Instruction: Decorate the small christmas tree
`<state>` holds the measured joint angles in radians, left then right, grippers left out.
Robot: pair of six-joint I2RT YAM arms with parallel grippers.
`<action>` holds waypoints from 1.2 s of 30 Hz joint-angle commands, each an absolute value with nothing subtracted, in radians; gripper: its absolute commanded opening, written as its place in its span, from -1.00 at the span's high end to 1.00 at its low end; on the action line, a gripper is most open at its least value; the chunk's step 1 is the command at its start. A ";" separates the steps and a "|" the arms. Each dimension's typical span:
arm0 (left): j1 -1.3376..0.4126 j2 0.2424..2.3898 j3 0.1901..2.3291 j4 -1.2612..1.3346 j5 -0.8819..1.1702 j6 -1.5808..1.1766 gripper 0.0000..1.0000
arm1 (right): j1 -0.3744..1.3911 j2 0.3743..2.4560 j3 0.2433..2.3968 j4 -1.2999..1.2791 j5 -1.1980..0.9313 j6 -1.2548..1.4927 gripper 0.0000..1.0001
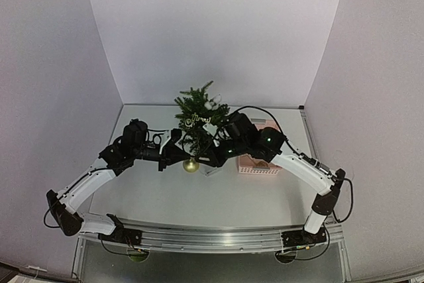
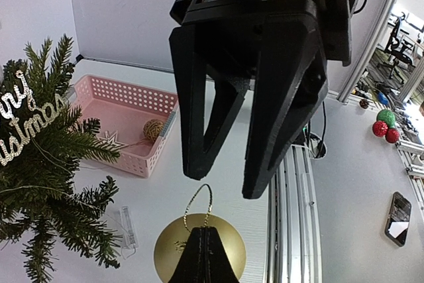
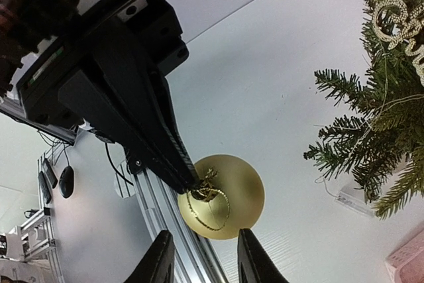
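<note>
The small christmas tree (image 1: 199,114) stands mid-table, wearing a glittery "Merry Christmas" sign (image 2: 26,124) and white ornaments (image 1: 211,104). My left gripper (image 1: 181,156) is shut on the cap and string of a gold ball ornament (image 1: 191,165), holding it just in front of the tree. In the left wrist view my own fingers (image 2: 201,231) pinch the ball (image 2: 232,251) below its gold loop (image 2: 199,203). My right gripper (image 2: 225,182) is open, with its fingertips at the near end of the loop. In the right wrist view its jaws (image 3: 202,256) are short of the ball (image 3: 242,193), lined up with the loop's end.
A pink basket (image 1: 258,164) right of the tree holds a twine ball (image 2: 153,128) and a star ornament (image 2: 109,140). A clear plastic piece (image 2: 127,226) lies on the table by the tree. The metal rail (image 2: 291,217) runs along the table's near edge.
</note>
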<state>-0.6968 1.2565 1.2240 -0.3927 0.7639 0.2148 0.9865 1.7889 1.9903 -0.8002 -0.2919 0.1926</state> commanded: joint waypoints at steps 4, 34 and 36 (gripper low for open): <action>-0.701 1.309 1.287 -0.346 0.749 0.117 1.00 | 0.979 1.645 1.866 -0.717 -0.275 0.222 0.06; -0.827 1.517 1.413 -0.295 0.456 -0.013 1.00 | 0.892 1.290 1.440 -0.557 -0.054 0.317 -0.16; -0.827 1.519 1.415 -0.300 0.449 -0.008 1.00 | 0.882 1.287 1.436 -0.553 -0.064 0.313 -0.16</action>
<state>-0.8242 1.5126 1.3560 -0.3354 0.4963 -0.0095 0.9008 1.2957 1.4432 -0.5936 -0.0372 0.3157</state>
